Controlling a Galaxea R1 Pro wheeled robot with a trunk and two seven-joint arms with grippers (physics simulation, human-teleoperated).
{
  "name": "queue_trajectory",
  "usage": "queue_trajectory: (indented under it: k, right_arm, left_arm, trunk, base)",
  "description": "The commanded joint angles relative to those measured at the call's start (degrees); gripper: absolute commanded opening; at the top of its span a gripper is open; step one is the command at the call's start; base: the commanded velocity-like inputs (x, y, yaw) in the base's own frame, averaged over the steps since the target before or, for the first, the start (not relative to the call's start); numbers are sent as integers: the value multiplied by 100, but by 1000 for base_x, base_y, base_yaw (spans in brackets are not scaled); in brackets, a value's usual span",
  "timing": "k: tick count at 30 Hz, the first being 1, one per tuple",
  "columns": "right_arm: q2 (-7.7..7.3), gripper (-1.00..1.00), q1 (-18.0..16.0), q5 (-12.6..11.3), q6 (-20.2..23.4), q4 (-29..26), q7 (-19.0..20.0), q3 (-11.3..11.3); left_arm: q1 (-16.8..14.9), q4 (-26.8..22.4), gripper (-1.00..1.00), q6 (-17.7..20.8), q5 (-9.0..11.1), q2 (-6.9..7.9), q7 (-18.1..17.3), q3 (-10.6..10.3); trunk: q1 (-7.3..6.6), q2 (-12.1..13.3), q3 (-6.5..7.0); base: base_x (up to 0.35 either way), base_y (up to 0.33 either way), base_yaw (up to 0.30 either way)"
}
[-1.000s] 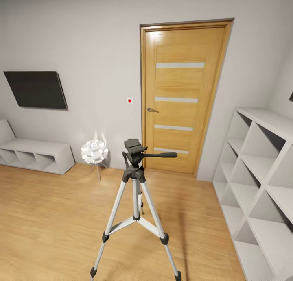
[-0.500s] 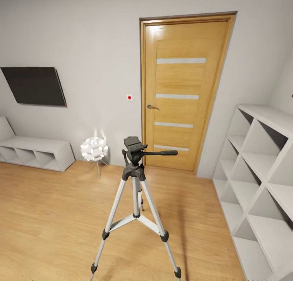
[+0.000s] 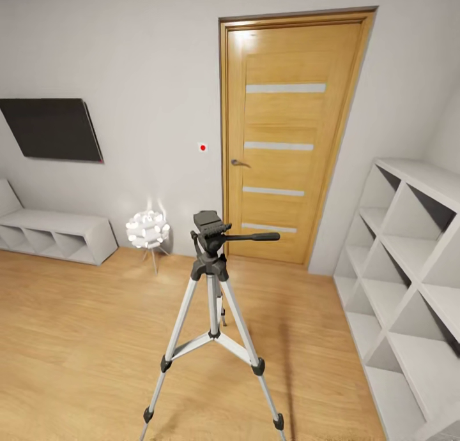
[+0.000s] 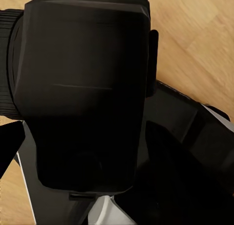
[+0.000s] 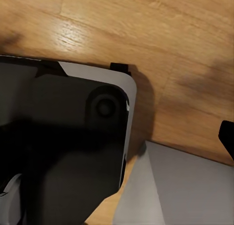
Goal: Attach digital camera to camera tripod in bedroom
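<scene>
The camera tripod (image 3: 213, 300) stands on the wood floor in the middle of the bedroom, in front of the door. Its silver legs are spread, and its black head (image 3: 208, 226) is bare, with the long handle (image 3: 255, 237) pointing right. In the left wrist view the digital camera (image 4: 83, 88) is a big black body very close to the lens, hanging above the floor, with a ribbed round part at one side. My left gripper looks shut on it, its fingers showing on either side of the body. The right wrist view shows dark robot parts (image 5: 63, 147) over the floor.
A wooden door (image 3: 284, 141) is shut behind the tripod. White cubby shelves (image 3: 409, 269) line the right wall. A low white bench (image 3: 57, 233), a white ball lamp (image 3: 147, 229) and a dark wall screen (image 3: 51, 128) are at the left. Open floor lies left of the tripod.
The whole head view has shifted: door, screen and tripod sit a little higher in the picture and the door looks slightly larger. Nothing in the room has moved itself.
</scene>
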Motion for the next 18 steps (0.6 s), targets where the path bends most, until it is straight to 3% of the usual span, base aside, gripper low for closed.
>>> queue_trajectory:
  k: [1,18]
  right_arm:
    - [-4,100,-8,46,-36,17,-2,-49]
    - [5,100,-8,54,-35,17,-60,-49]
  left_arm:
    - [-6,7,-100,12,48,-1,-23,-44]
    - [-6,7,-100,12,48,-1,-23,-45]
  trunk:
    - [3,-12,-21]
    - [3,-12,-178]
  base:
    - [0,0,0]
    - [0,0,0]
